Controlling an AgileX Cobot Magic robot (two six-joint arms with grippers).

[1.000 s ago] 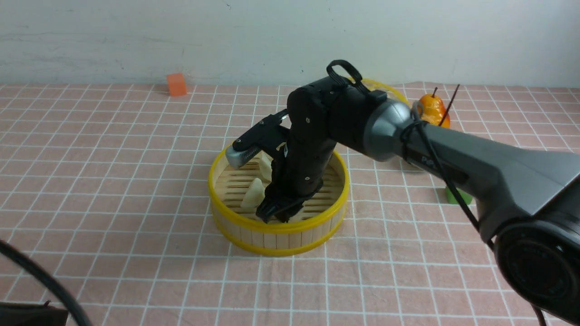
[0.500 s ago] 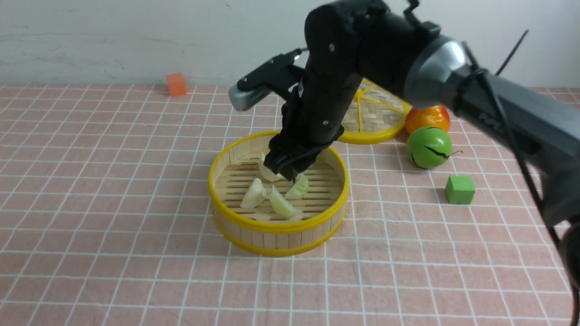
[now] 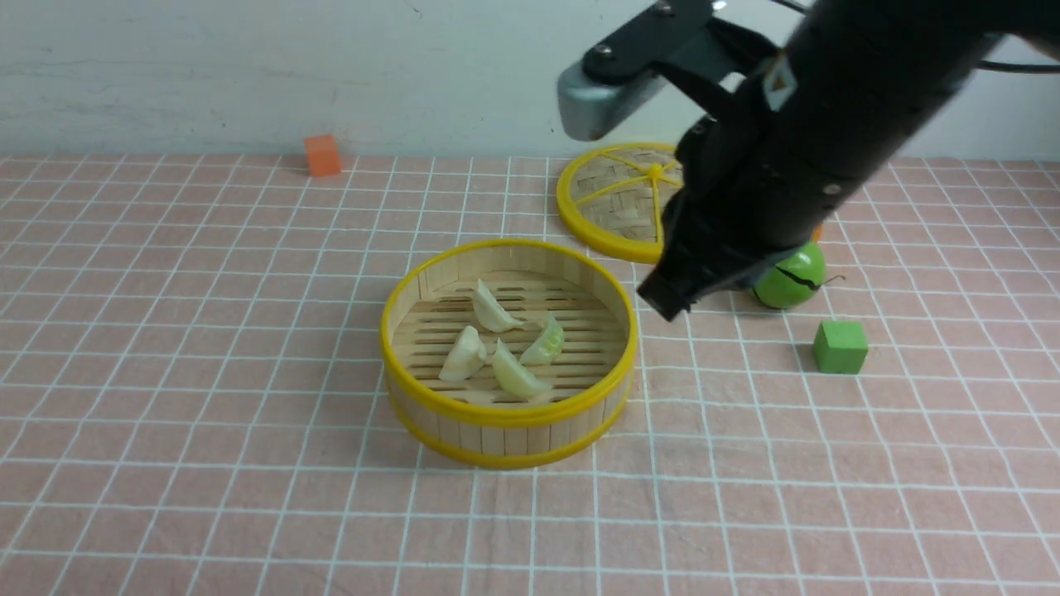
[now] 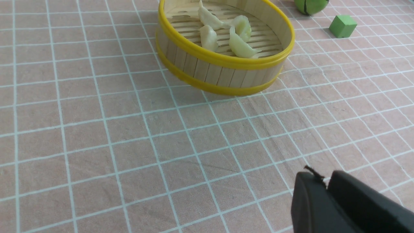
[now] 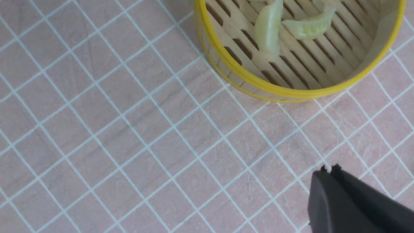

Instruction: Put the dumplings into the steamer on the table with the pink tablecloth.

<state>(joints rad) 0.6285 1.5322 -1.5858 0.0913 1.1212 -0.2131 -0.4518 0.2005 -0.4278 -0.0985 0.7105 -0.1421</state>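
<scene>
All four dumplings [image 3: 515, 374] are shown lying in the steamer [image 3: 507, 414] at the middle of the table [image 3: 207, 331], down and leftward from the right gripper [image 3: 662, 302], which hangs clenched and empty and is judged nearer than the likewise closed, empty left gripper [image 4: 323, 181].

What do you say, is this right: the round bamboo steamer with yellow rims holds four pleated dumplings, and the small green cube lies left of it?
Not quite. In the front view the small green cube lies right of the round bamboo steamer with yellow rims, not left. The rest holds: four pleated dumplings lie in the steamer.
</scene>
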